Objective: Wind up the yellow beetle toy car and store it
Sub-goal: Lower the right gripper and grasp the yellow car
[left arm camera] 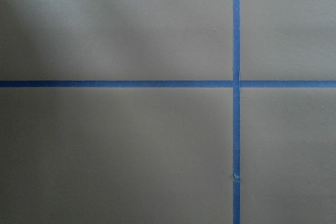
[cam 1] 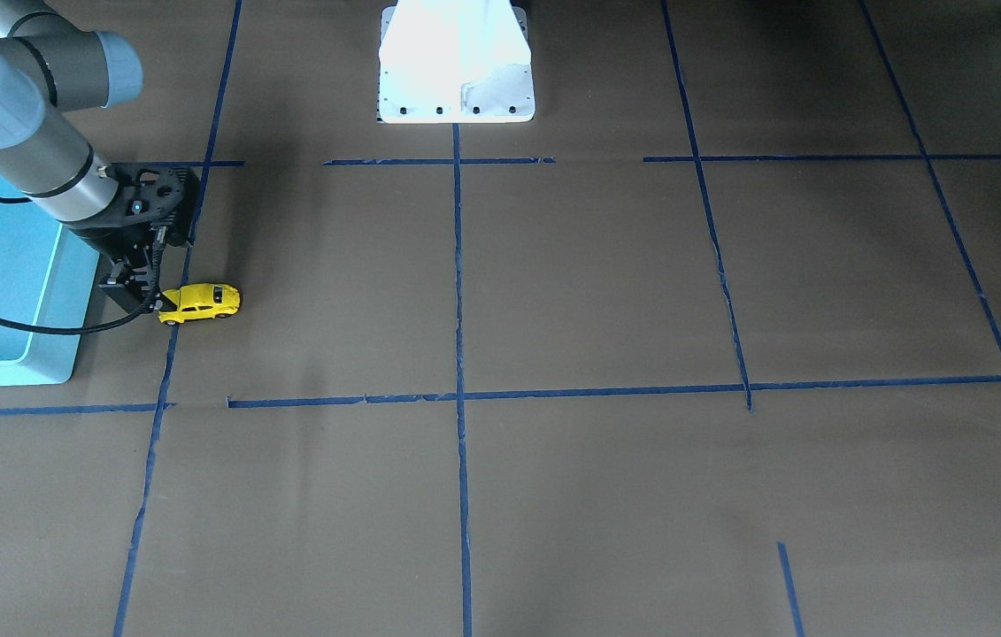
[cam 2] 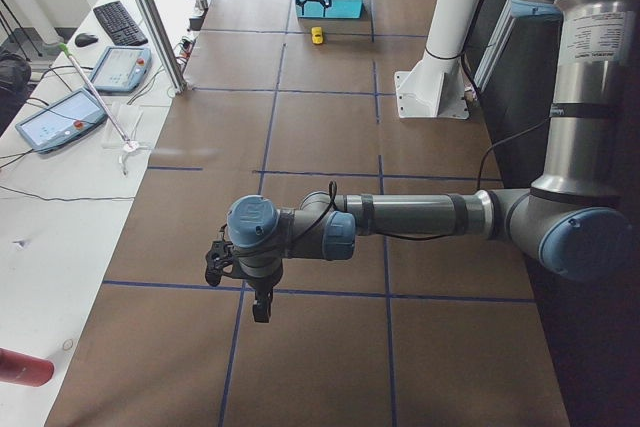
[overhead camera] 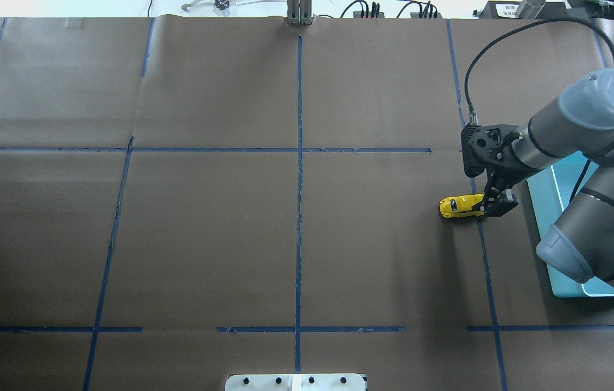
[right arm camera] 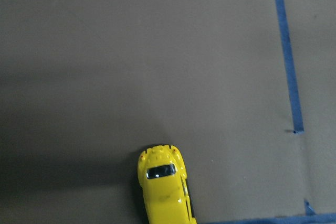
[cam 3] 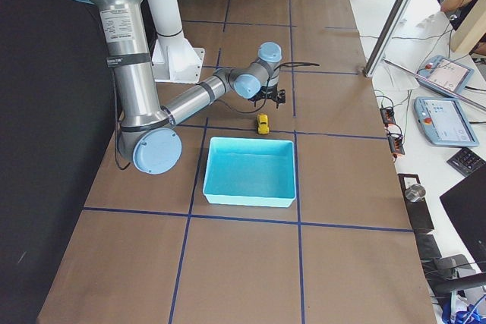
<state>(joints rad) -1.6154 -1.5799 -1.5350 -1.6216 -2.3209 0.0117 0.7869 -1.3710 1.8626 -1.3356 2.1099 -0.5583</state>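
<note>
The yellow beetle toy car [overhead camera: 460, 207] stands on its wheels on the brown table, just left of the light blue bin [overhead camera: 541, 196]. It also shows in the front view [cam 1: 201, 303], the right side view [cam 3: 263, 122] and the right wrist view [right arm camera: 164, 191], where its rear is cut off by the bottom edge. My right gripper [overhead camera: 492, 204] is above the table, its fingers open and close to the car but not holding it [cam 1: 149, 301]. My left gripper [cam 2: 246, 282] shows only in the left side view; I cannot tell if it is open or shut.
The light blue bin [cam 1: 57, 358] is empty and sits right behind my right gripper [cam 3: 247, 199]. The white robot base [cam 1: 456, 88] is at the table's edge. Blue tape lines cross the brown table. My left arm hovers over the far end [cam 2: 400, 215].
</note>
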